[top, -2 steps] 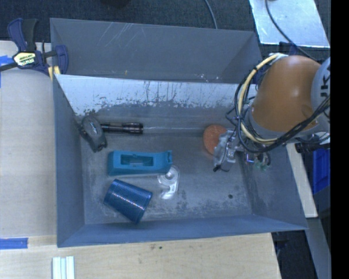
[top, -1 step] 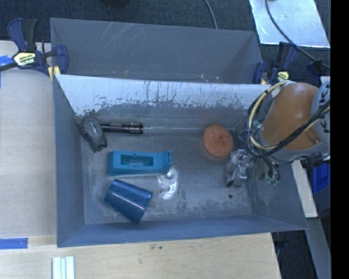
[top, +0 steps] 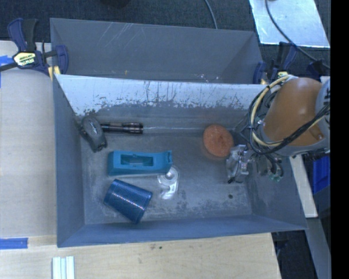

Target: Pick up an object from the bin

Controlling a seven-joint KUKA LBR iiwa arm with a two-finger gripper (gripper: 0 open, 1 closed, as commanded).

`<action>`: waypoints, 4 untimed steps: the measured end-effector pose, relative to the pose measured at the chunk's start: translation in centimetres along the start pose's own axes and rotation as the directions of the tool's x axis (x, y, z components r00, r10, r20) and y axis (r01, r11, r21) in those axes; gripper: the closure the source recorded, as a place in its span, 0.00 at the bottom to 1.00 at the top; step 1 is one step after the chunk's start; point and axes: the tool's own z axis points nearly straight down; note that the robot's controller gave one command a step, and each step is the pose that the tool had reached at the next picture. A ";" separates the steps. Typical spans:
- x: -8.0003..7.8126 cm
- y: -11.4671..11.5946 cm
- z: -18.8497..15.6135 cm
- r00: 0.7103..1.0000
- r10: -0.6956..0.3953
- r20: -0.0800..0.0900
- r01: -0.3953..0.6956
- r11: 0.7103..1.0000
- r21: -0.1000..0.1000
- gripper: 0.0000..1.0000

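Observation:
My gripper [top: 237, 168] hangs low over the right part of the bin floor, with nothing visible between its fingers. A round orange-brown disc [top: 217, 140] lies just up and left of it, close but apart. Further left lies a small clear plastic piece [top: 168, 182].
On the left half of the bin floor lie a blue rectangular block [top: 139, 162], a dark blue cylinder [top: 127, 200] on its side, and a black flashlight with a separate dark grey computer mouse at its left end near the back wall. The arm with its orange cover reaches in over the right wall.

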 end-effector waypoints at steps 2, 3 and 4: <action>1.2 -2.0 2.0 0.964 -0.267 0.015 0.267 0.964 0.006 1.00; 2.2 2.8 1.9 0.995 -0.104 0.002 0.104 0.995 0.001 1.00; 0.9 -3.4 1.5 0.969 -0.247 0.015 0.247 0.969 0.009 1.00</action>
